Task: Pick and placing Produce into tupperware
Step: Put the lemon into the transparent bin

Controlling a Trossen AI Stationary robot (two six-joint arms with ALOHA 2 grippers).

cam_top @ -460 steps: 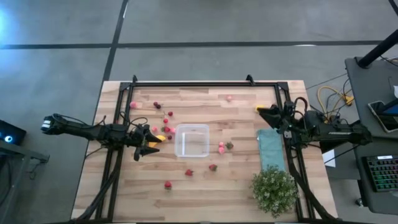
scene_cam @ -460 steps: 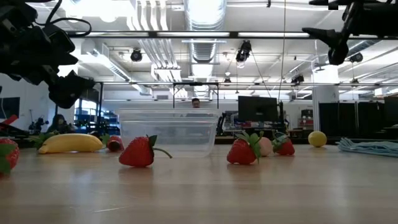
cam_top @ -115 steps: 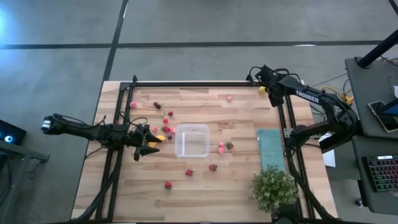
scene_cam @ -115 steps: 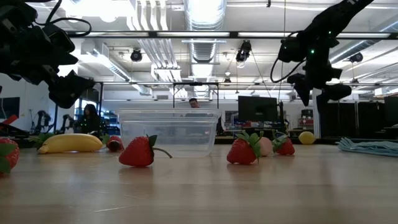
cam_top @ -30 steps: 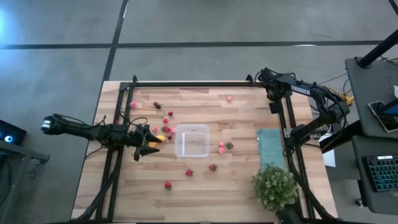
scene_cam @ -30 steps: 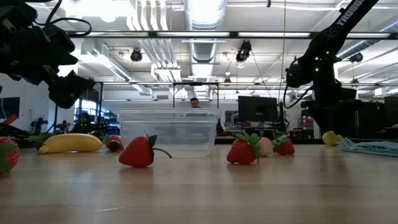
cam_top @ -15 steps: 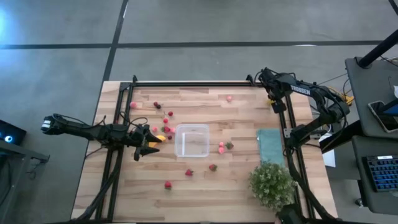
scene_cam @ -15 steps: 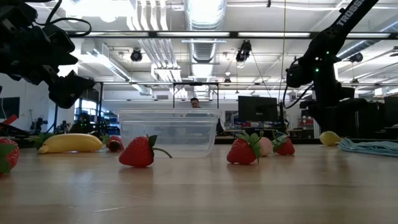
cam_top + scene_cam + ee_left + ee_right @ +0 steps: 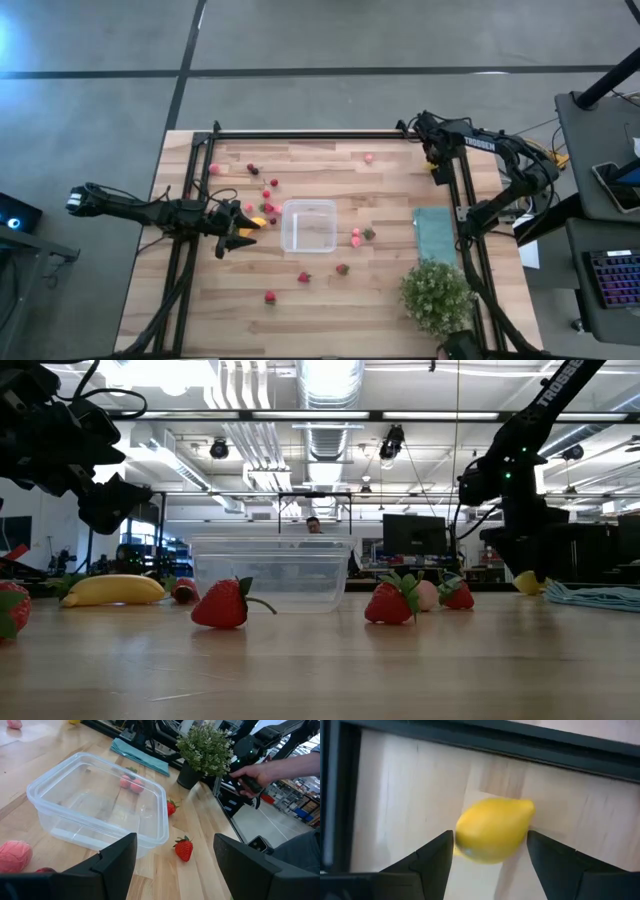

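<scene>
A yellow lemon (image 9: 492, 830) lies on the wood at the table's far right corner, small in the low view (image 9: 527, 582). My right gripper (image 9: 490, 847) points down over it, open, with one finger on each side. The clear tupperware (image 9: 308, 226) stands mid-table and holds nothing. Red and pink berries (image 9: 268, 190) lie scattered around it, and a yellow banana (image 9: 112, 590) lies at its left. My left gripper (image 9: 238, 228) waits open at the table's left, raised well above the wood, facing the tupperware (image 9: 95, 815). My right gripper comes at the lemon from above, its fingers (image 9: 432, 860) beside the lemon's two ends (image 9: 530, 812). I cannot tell whether they touch it. The lemon rests on the table.
A teal cloth (image 9: 435, 240) lies along the right edge. A green potted plant (image 9: 435, 297) stands at the near right, with a person's hand (image 9: 248, 775) beside it. The black frame rail (image 9: 470, 740) runs close behind the lemon. Strawberries (image 9: 222, 605) lie near the front.
My right gripper has turned far round and moved across and down to the lemon. The potted plant has shifted slightly toward the table's far edge and left.
</scene>
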